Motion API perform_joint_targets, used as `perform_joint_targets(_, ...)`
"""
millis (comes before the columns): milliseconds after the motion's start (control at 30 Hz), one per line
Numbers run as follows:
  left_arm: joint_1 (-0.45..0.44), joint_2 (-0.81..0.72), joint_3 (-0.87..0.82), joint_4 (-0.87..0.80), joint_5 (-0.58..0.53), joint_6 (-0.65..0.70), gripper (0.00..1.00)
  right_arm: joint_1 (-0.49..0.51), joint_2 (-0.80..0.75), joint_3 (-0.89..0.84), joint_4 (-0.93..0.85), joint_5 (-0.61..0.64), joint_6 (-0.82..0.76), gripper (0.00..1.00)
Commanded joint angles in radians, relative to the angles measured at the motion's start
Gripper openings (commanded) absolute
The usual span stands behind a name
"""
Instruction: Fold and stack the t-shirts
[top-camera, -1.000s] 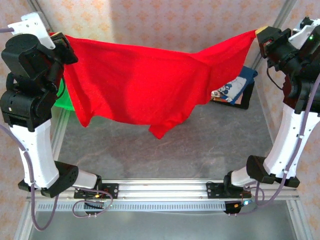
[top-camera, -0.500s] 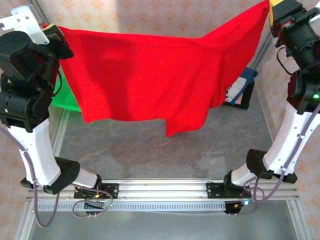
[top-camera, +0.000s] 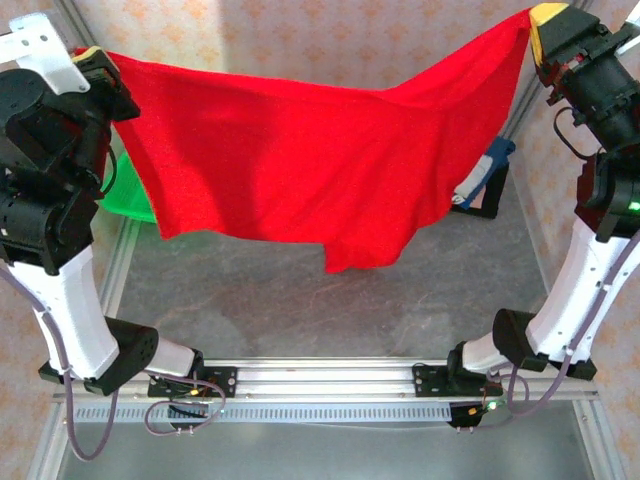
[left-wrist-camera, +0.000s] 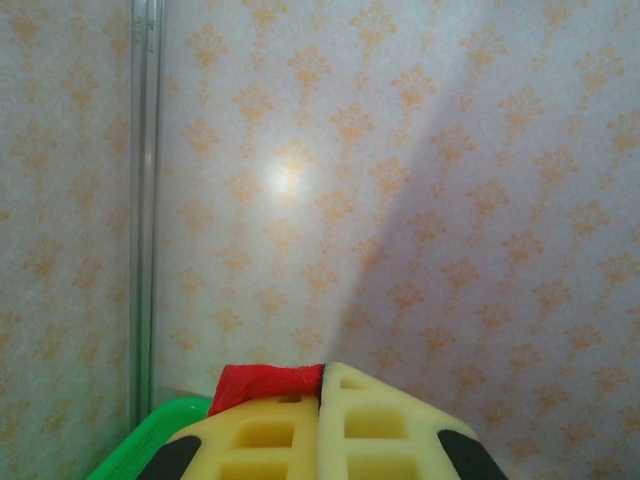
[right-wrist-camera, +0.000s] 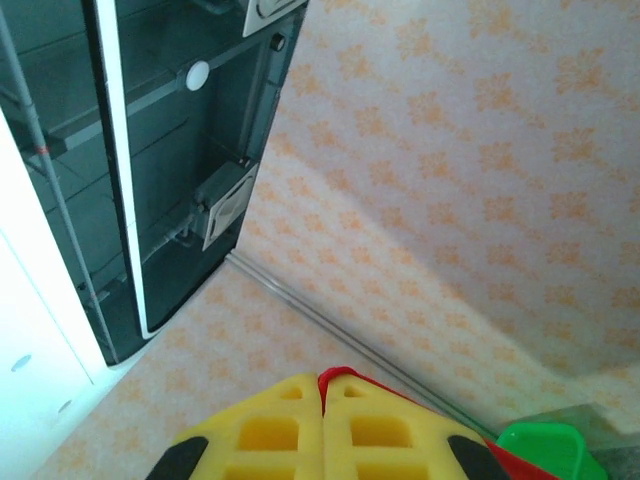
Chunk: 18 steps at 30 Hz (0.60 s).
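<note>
I see the left fingers (left-wrist-camera: 262, 432) clenched on a corner of the red t-shirt (top-camera: 290, 160) at far left, and the right fingers (right-wrist-camera: 262, 432) clenched on another corner at far right. The shirt hangs spread between them, above the surface (top-camera: 300, 300).

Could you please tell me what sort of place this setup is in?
Probably a lab test cell rather than a home: two robot arms bolted to an aluminium rail, a grey table boxed in by patterned wall panels on metal framing, with a red t-shirt hung between the arms.
</note>
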<state>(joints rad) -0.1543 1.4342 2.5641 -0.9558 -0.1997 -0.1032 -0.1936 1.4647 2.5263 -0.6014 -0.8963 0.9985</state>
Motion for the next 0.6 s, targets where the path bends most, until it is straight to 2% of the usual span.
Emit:
perform_joint_targets(0, 0.009, -0.048, 0.010, 0.065, -0.005, 0.015, 0.00, -0.007, -0.053, 0.032, 0.034, -0.075, 0.090, 0.00)
perform_joint_targets(267, 0.010, -0.103, -0.001, 0.096, 0.062, -0.008, 0.00, -0.009, -0.078, 0.094, 0.098, 0.017, 0.128, 0.00)
perform_joint_targets(400, 0.010, -0.141, -0.004, 0.111, 0.090, -0.022, 0.00, -0.008, -0.084, 0.099, 0.206, 0.075, 0.193, 0.00)
perform_joint_targets(567, 0.009, -0.198, -0.036, 0.122, 0.104, -0.026, 0.00, -0.008, -0.095, 0.100, 0.248, 0.094, 0.226, 0.00)
